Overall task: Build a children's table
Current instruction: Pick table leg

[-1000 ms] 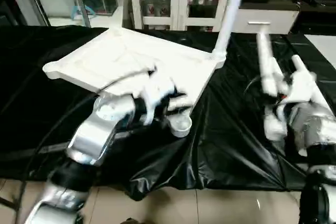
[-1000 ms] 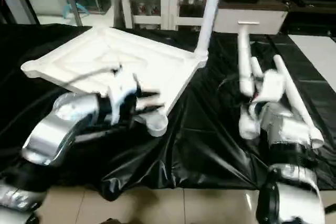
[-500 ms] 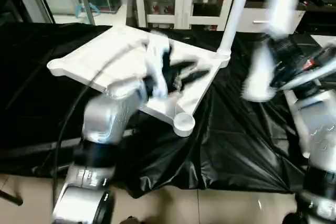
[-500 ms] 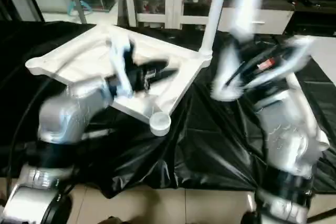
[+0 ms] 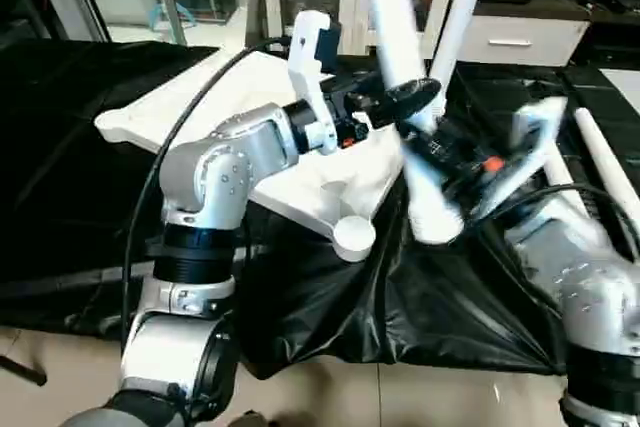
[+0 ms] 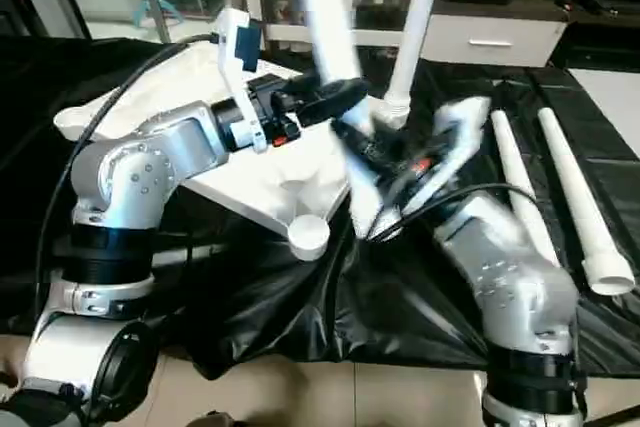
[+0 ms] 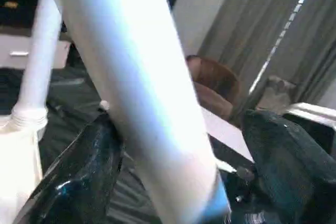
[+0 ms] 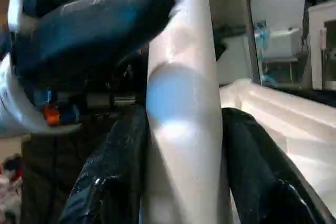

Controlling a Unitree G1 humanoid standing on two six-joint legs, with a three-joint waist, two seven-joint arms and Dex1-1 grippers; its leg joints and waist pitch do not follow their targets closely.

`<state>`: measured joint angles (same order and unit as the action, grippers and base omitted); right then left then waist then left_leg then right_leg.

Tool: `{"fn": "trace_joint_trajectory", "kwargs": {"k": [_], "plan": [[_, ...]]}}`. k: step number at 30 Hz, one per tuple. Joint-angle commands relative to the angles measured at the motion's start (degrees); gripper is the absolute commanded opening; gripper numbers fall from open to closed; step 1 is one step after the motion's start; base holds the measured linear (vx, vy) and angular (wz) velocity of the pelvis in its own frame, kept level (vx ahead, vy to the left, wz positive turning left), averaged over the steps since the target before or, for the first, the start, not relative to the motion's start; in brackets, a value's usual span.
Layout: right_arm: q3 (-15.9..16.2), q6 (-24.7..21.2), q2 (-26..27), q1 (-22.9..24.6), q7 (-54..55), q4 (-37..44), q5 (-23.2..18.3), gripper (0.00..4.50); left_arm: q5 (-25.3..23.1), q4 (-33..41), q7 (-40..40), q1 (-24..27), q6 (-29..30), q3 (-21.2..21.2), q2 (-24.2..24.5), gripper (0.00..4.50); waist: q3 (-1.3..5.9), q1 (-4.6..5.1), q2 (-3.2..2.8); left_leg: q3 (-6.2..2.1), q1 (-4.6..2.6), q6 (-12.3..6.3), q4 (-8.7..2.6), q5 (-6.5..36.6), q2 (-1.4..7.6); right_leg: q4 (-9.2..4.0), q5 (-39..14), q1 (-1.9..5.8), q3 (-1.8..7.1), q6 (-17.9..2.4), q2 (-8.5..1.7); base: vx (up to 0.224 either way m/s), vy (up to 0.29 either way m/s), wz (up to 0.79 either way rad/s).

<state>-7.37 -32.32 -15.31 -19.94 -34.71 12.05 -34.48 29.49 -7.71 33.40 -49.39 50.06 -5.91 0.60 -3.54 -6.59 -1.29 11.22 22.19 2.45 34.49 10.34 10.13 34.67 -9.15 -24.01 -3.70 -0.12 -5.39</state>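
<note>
The white tabletop [image 5: 140, 119] lies underside up on the black cover, with a round corner socket [image 5: 353, 235] at its near edge. One white leg [image 5: 462, 7] stands upright in the far right socket. My right gripper [image 5: 440, 162] is shut on another leg [image 6: 325, 27], which it holds tilted above the tabletop's right side. In the right wrist view that leg [image 8: 184, 103] sits tight between both fingers [image 8: 110, 182]. My left gripper [image 6: 345, 107] is raised over the tabletop and open. Its fingers [image 7: 79, 177] straddle the same leg [image 7: 136, 93], with a gap on one side.
Two more white legs [image 6: 520, 187] [image 6: 580, 207] lie on the black cover [image 5: 60, 197] at the right. The cover's front edge hangs over the floor below. A white cabinet [image 5: 510, 37] stands behind the work surface. A black cable [image 5: 170, 147] arcs from my left arm.
My right arm has lifted a leg off the cover and swung it left over the tabletop. My left gripper has risen from the tabletop's near edge, opened and come around that leg.
</note>
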Motion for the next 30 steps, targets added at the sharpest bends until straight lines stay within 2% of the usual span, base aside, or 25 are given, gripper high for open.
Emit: {"fn": "trace_joint_trajectory", "kwargs": {"k": [1, 4, 5, 7, 8, 9, 10, 11, 13, 14, 16, 18, 20, 25, 27, 30], "plan": [[2.79, 3.74, -0.71, 0.17, 0.46, 1.57, 4.49, 1.77, -1.00, -1.31, -2.49, -0.87, 0.31, -0.11, -0.54, 4.28, 4.49, -0.18, 1.24, -1.26, -0.69, -2.04, -3.73, 7.35, 2.23, -4.28, -15.03, 3.16, 2.07, -8.77, -2.96, 0.000, 0.000, 0.00], [6.05, 7.54, -1.41, 0.29, 1.75, 1.44, 9.53, 1.77, -2.24, -3.41, -5.76, -1.46, -0.88, -0.98, -0.87, 4.46, 4.42, -0.11, 1.29, -1.29, -0.69, -1.79, -3.78, 8.27, 2.17, -4.49, -16.25, 3.13, 2.10, -8.01, -2.91, 0.000, 0.000, 0.00], [7.12, 9.89, -1.56, 0.14, 3.23, 1.00, 12.39, 1.77, -2.60, -4.08, -6.85, -1.76, -1.58, -1.41, -0.98, 4.50, 4.45, -0.11, 1.24, -1.34, -0.72, -1.83, -3.77, 8.16, 2.20, -4.42, -15.83, 3.13, 2.12, -8.00, -2.92, 0.000, 0.000, 0.00], [7.87, 11.82, -1.52, -0.19, 5.01, 0.22, 14.96, 1.77, -2.86, -4.81, -8.02, -2.15, -2.06, -2.02, -1.16, 4.50, 4.41, -0.04, 1.28, -1.35, -0.67, -1.58, -3.80, 8.17, 2.18, -4.40, -15.67, 3.06, 2.10, -7.73, -2.89, 0.000, 0.000, 0.00], [8.85, 14.99, -1.49, -0.67, 7.39, -0.91, 18.92, 1.77, -3.25, -6.02, -10.31, -2.82, -2.99, -3.16, -1.51, 4.50, 4.46, -0.05, 1.36, -1.30, -0.77, -1.82, -3.78, 8.30, 2.11, -4.40, -15.63, 3.17, 2.12, -7.88, -2.92, 0.000, 0.000, 0.00], [9.40, 16.35, -1.53, -0.91, 8.58, -1.53, 20.88, 1.76, -3.43, -6.64, -11.47, -3.16, -3.39, -3.74, -1.68, 4.50, 4.45, -0.06, 1.28, -1.32, -0.67, -1.61, -3.73, 8.20, 2.18, -4.32, -15.43, 3.00, 2.14, -7.95, -2.91, 0.000, 0.000, 0.00], [10.80, 19.03, -1.64, -1.25, 10.40, -2.77, 24.66, 1.76, -3.78, -8.08, -14.31, -3.92, -4.25, -5.09, -2.10, 4.50, 4.47, 0.15, 1.25, -1.25, -0.69, -1.01, -3.66, 8.18, 1.97, -4.40, -15.22, 2.91, 2.02, -7.97, -2.72, 0.000, 0.000, 0.00], [11.88, 21.12, -1.78, -1.46, 12.00, -3.54, 27.56, 1.76, -3.87, -8.94, -15.93, -4.35, -5.27, -5.99, -2.44, 4.50, 4.48, 0.09, 1.41, -1.27, -0.81, -1.32, -3.67, 8.41, 1.96, -4.40, -14.85, 3.14, 2.07, -8.05, -2.80, 0.000, 0.000, 0.00], [14.30, 24.66, -1.38, -2.03, 17.21, -6.02, 33.80, 1.76, -4.64, -11.35, -21.58, -5.42, -9.56, -8.53, -3.66, 4.23, 4.49, 0.16, 1.51, -1.29, -0.65, -1.59, -3.62, 7.88, 1.86, -4.33, -13.89, 3.28, 2.03, -8.18, -2.74, 0.000, 0.000, 0.00], [14.87, 25.69, -1.26, -2.13, 18.24, -6.45, 35.16, 1.76, -4.87, -11.97, -22.89, -5.67, -10.92, -9.10, -3.94, 4.16, 4.54, 0.25, 1.46, -1.27, -0.65, -1.80, -3.51, 7.57, 1.78, -4.30, -12.99, 3.23, 2.01, -8.39, -2.63, 0.000, 0.000, 0.00], [15.63, 25.77, -0.54, -2.22, 18.24, -6.85, 35.25, 1.76, -4.46, -12.73, -23.28, -5.98, -11.66, -9.74, -4.19, 4.13, 4.62, 0.17, 1.48, -1.30, -0.57, -2.81, -3.45, 7.31, 1.80, -4.12, -11.90, 3.40, 2.04, -8.69, -2.72, 0.000, 0.000, 0.00], [16.41, 26.08, -0.28, -2.40, 18.40, -7.25, 35.85, 1.76, -4.05, -12.93, -22.78, -6.06, -11.71, -9.86, -4.32, 3.89, 4.70, 0.23, 1.44, -1.28, -0.56, -3.99, -3.34, 6.59, 1.81, -3.90, -10.24, 3.40, 2.01, -9.26, -2.60, 0.000, 0.000, 0.00], [18.50, 28.32, 0.36, -3.06, 19.81, -9.19, 39.02, 1.76, -3.09, -13.09, -22.71, -6.25, -10.60, -10.16, -4.83, 3.74, 4.72, 0.28, 1.33, -1.28, -0.60, -4.86, -3.25, 5.93, 1.94, -3.72, -8.78, 3.31, 1.96, -10.40, -2.59, 0.000, 0.000, 0.00], [18.12, 31.04, 2.57, -4.67, 23.64, -12.12, 41.26, 1.76, -1.93, -13.81, -24.67, -6.64, -9.04, -10.91, -5.48, 3.36, 4.66, 0.34, 1.03, -1.26, -0.89, -4.89, -3.27, 7.01, 2.06, -3.70, -9.21, 3.19, 1.99, -11.46, -2.61, 0.000, 0.000, 0.00], [18.15, 31.62, 2.96, -5.20, 24.17, -13.13, 41.50, 1.76, -1.26, -14.27, -25.32, -6.80, -8.86, -11.07, -5.61, 3.28, 4.62, 0.37, 1.06, -1.26, -0.88, -4.49, -3.34, 7.47, 2.03, -3.71, -9.16, 3.23, 1.97, -11.39, -2.54, 0.000, 0.000, 0.00], [18.07, 31.97, 3.26, -5.43, 24.62, -13.44, 41.76, 1.76, -0.83, -14.15, -25.17, -6.77, -8.44, -11.28, -5.78, 2.91, 4.58, 0.37, 1.05, -1.32, -0.86, -4.43, -3.40, 7.69, 2.05, -3.67, -9.02, 3.32, 1.98, -11.06, -2.54, 0.000, 0.000, 0.00]]}}
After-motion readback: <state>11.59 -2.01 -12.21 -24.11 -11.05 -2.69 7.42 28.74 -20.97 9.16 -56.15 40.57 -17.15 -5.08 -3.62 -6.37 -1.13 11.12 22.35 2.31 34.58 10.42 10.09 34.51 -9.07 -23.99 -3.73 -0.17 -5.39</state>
